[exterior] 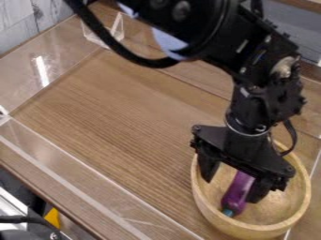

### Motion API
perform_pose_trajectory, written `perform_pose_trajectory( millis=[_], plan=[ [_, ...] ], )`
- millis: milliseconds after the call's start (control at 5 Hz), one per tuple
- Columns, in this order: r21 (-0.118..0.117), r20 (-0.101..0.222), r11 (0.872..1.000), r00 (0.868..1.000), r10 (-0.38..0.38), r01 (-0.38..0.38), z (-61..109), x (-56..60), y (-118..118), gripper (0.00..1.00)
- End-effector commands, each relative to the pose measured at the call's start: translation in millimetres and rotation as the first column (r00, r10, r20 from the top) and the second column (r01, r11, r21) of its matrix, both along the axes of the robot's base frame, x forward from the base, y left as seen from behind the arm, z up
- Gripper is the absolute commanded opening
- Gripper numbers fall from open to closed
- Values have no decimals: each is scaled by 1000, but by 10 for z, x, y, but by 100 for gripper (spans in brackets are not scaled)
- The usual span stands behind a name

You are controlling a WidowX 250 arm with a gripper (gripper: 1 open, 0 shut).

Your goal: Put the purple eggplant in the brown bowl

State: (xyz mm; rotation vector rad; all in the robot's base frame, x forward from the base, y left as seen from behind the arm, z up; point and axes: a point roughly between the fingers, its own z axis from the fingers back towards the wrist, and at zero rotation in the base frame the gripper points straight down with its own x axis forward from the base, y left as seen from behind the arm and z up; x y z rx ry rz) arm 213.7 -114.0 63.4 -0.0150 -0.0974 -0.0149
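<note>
Our gripper (243, 180) points straight down at lower right, jaws spread wide, gripping nothing. Between them the purple eggplant (237, 195) lies inside the brown bowl (292, 208), apparently released. Wood-grain table (113, 112) stretches left.

You have a wood-grain tabletop (113, 112) under everything, and clear acrylic walls (38, 70) fence it in along the left and near edges, catching pale glare

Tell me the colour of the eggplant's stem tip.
Teal-green, on the purple eggplant lying in the brown bowl; camera view.
</note>
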Motion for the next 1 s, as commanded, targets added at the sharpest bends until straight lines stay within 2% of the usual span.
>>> perform_pose_trajectory(
  millis=[0, 200, 600, 800],
  plan=[
    [-28, 53, 999, 998, -34, 36, 235, 37, -133, 100],
    [-27, 54, 999, 998, 27, -25, 294, -6, -107, 100],
    [-22, 57, 989, 988, 146, -145, 389, -82, -58, 100],
    [-19, 59, 990, 988, 140, -139, 303, -50, -8, 100]
  ],
)
